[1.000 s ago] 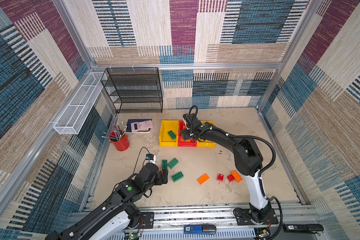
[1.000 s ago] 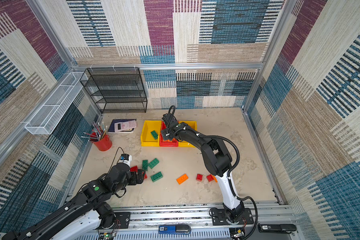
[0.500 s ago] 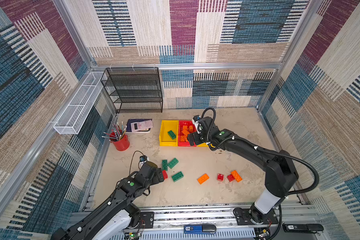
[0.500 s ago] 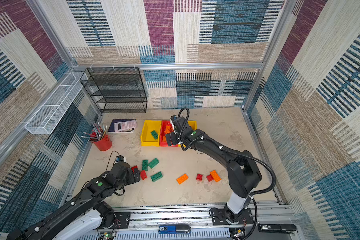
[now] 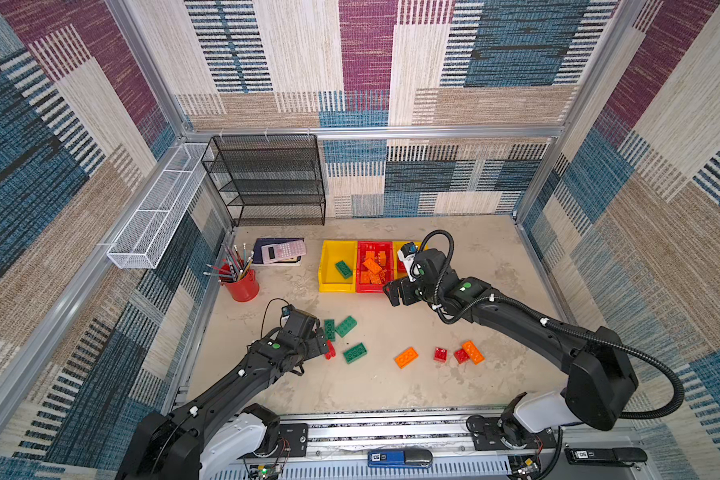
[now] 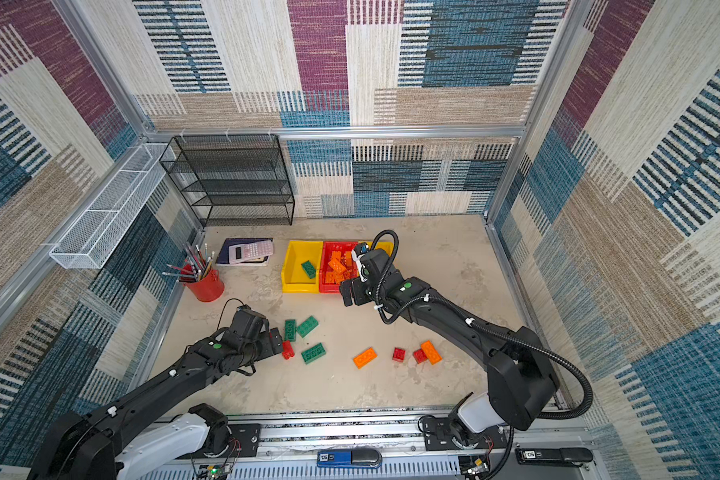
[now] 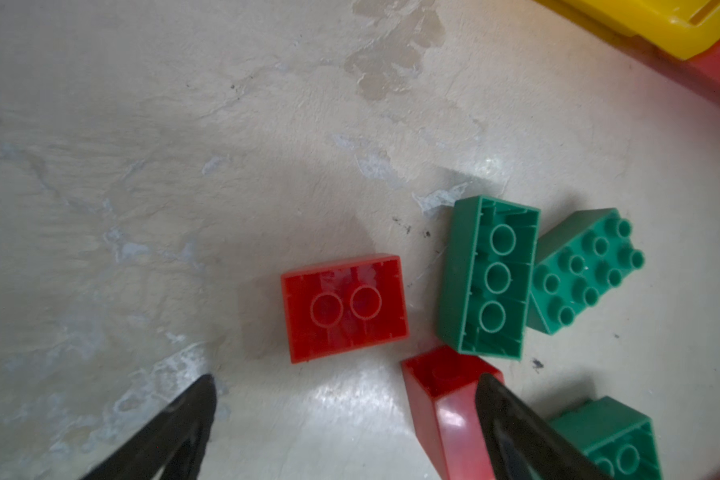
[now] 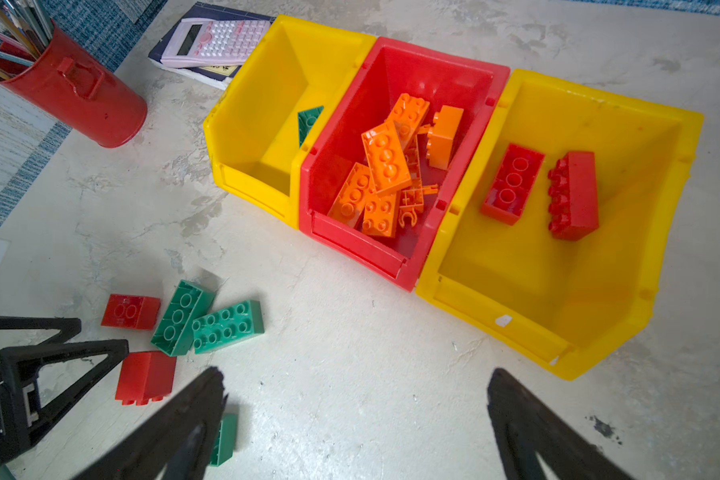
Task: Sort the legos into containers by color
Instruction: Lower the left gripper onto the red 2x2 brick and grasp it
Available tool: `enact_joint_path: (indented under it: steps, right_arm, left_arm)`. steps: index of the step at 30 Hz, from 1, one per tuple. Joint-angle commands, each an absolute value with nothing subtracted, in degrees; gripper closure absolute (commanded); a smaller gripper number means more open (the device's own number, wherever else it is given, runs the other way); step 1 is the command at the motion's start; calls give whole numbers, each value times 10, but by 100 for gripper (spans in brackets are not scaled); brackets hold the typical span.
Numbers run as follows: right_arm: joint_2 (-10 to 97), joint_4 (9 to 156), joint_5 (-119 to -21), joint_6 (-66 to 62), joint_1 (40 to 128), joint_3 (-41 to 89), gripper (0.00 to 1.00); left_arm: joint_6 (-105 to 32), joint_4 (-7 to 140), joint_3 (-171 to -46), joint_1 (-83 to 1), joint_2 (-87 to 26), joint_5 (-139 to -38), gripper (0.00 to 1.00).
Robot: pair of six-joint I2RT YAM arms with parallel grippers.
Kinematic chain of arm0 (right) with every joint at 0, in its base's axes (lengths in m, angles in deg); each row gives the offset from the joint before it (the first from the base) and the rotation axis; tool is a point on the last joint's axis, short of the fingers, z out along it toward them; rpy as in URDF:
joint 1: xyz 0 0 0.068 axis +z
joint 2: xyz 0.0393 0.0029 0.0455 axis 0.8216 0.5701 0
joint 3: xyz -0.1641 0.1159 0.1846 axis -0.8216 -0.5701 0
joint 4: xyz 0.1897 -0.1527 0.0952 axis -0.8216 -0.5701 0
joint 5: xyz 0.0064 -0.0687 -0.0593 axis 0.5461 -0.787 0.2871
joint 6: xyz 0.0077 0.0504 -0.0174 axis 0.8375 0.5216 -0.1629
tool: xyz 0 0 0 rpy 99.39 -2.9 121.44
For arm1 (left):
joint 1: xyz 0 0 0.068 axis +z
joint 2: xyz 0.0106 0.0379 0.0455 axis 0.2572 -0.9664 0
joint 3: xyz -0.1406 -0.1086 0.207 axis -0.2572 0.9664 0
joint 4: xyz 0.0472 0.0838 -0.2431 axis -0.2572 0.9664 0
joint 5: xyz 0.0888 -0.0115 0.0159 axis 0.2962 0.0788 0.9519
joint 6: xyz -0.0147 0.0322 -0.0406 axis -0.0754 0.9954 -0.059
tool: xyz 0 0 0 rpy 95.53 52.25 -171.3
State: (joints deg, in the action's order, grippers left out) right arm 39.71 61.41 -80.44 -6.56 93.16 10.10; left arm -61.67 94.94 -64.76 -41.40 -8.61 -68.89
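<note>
**Sort partly done: both grippers spread, nothing held**

The three bins stand in a row, side walls touching, at the back of the table point(image 5: 391, 395).
- The yellow bin point(image 8: 246, 104) nearest the calculator point(image 8: 221, 41) holds one green brick point(image 5: 343, 269).
- The red bin point(image 8: 391, 253), in the middle, holds a heap of orange bricks point(image 8: 385, 156).
- The other yellow bin point(image 8: 537, 316) holds two red bricks point(image 8: 512, 183), lying apart.

The right gripper point(image 8: 355, 374) has its jaws spread wide and empty. It hangs over bare table just in front of the red bin.

The left gripper point(image 7: 346, 380) has its jaws spread wide, low over the table.
- One finger point(image 7: 516, 428) overlaps a tipped red brick point(image 7: 441, 399); contact cannot be confirmed.
- An upturned red brick point(image 7: 344, 307) lies just beyond the fingertips.
- An upturned green brick point(image 7: 489, 276) touches a studs-up green brick point(image 7: 582, 270).
- A third green brick point(image 5: 355, 353) lies near.

Well apart from these, loose on the table, are a lone orange brick point(image 5: 406, 357) and a small red brick point(image 5: 440, 354). A second small red brick point(image 5: 460, 355) rests against an angled orange brick point(image 5: 472, 351).
</note>
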Motion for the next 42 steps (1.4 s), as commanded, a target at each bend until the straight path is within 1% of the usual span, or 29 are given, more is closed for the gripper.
enact_joint_path:
  steps: [1, 5, 11, 27, 33, 35, 42]
  right_arm:
    - [391, 642, -797, -57, 931, 94, 0]
    - [388, 646, -794, -54, 932, 86, 0]
    - [387, 646, -797, -51, 932, 84, 0]
    - [377, 641, -805, -46, 932, 83, 0]
    - [374, 646, -806, -44, 932, 72, 0]
    - [371, 646, -807, -44, 932, 69, 0]
    - [365, 644, -826, -47, 931, 66, 0]
  left_arm:
    - [-600, 921, -652, -406, -101, -701, 3]
    - [-595, 907, -657, -395, -120, -706, 3]
    - [-587, 904, -678, -380, -165, -717, 7]
    - [-581, 930, -709, -368, -230, -732, 23]
    - [-578, 940, -725, -366, -257, -740, 30]
    - [-576, 946, -731, -366, -265, -738, 34]
    - [-578, 955, -739, -366, -282, -744, 39]
